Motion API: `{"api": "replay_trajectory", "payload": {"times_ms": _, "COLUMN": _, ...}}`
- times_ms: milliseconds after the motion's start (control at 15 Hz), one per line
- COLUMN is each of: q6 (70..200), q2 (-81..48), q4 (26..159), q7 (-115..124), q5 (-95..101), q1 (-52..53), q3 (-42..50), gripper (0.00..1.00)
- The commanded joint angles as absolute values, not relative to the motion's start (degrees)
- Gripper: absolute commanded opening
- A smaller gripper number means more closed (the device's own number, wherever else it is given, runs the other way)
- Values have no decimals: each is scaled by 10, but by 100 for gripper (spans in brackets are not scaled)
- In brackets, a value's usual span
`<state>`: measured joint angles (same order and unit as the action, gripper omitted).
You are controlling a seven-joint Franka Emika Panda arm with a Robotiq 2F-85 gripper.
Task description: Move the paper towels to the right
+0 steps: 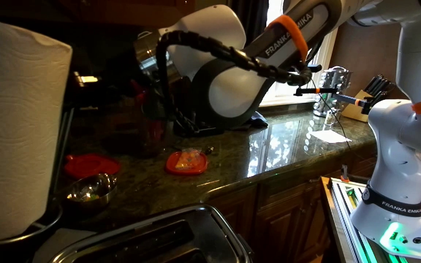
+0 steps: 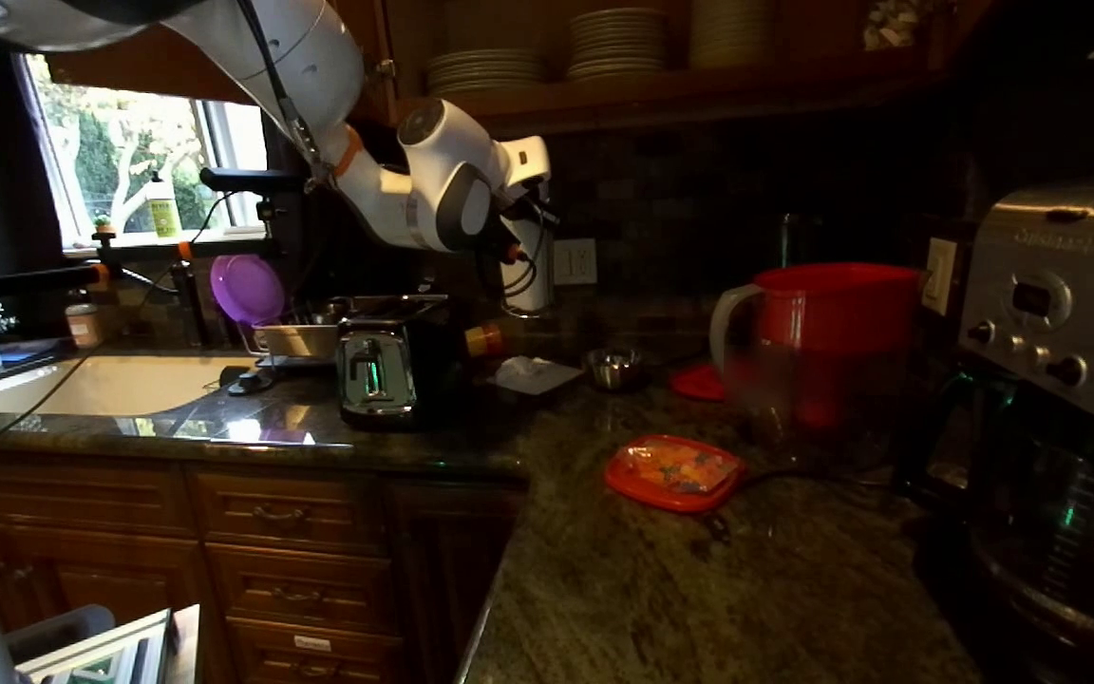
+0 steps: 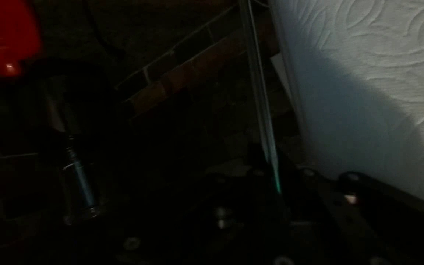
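Observation:
The paper towels (image 1: 20, 128) form a white upright roll, leaning a little, at the left of an exterior view. They also show as a small white cylinder (image 2: 526, 261) beneath the wrist, where the holder's base rim (image 2: 520, 313) appears raised above the counter. In the wrist view the embossed paper towels (image 3: 374, 92) fill the right side. A thin metal rod of their holder (image 3: 259, 84) runs down into my gripper (image 3: 272, 167), which is shut on it. The picture there is very dark, so the fingers' outlines are faint. Arm and darkness hide the gripper in both exterior views.
A toaster (image 2: 386, 370) stands on the counter left of a white sheet (image 2: 536, 375) and a metal bowl (image 2: 613, 368). Farther right are a red lid with a packet (image 2: 675, 472), a red pitcher (image 2: 822, 351) and the coffee maker (image 2: 1060, 294). Plates (image 2: 615, 43) fill the shelf above.

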<state>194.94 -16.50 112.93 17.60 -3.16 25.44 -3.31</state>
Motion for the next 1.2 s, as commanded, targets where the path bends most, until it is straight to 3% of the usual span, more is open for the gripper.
{"api": "replay_trajectory", "payload": {"times_ms": 0, "q6": 1988, "q2": -56, "q4": 1269, "q7": 155, "q5": -90, "q1": 300, "q3": 47, "gripper": 2}}
{"api": "replay_trajectory", "payload": {"times_ms": 467, "q6": 2014, "q2": 26, "q4": 1357, "q7": -92, "q5": -326, "q1": 347, "q3": 89, "gripper": 2}}
{"api": "replay_trajectory", "payload": {"times_ms": 800, "q6": 2147, "q2": 14, "q4": 1421, "q7": -282, "q5": -566, "q1": 339, "q3": 61, "gripper": 2}}
{"api": "replay_trajectory", "payload": {"times_ms": 1133, "q6": 2275, "q2": 18, "q4": 1393, "q7": -419, "q5": -791, "q1": 382, "q3": 13, "gripper": 2}}
